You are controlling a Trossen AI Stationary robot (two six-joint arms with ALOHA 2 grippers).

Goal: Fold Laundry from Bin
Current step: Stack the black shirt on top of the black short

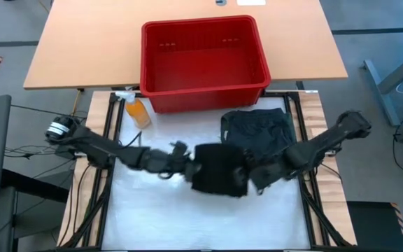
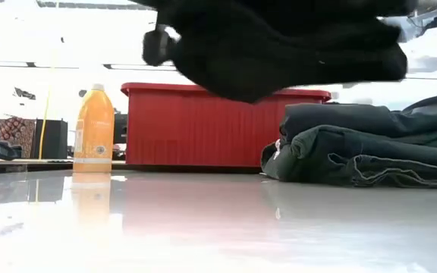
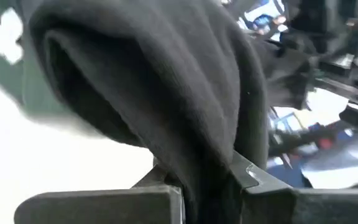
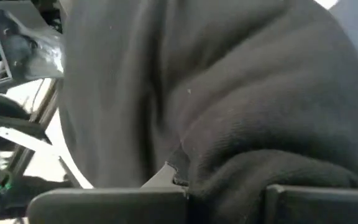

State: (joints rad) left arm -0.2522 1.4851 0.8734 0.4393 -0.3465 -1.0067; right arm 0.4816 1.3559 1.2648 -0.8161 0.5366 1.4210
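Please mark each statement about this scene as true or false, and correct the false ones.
1. Both grippers hold the same black garment. True: the left gripper and the right gripper are each shut on it.
2. The garment rests flat on the table. False: the low view shows it lifted clear of the surface.
3. The red bin holds clothes. False: it looks empty.
4. An orange bottle stands beside the bin. True.
5. A folded pile lies in front of the bin. True.
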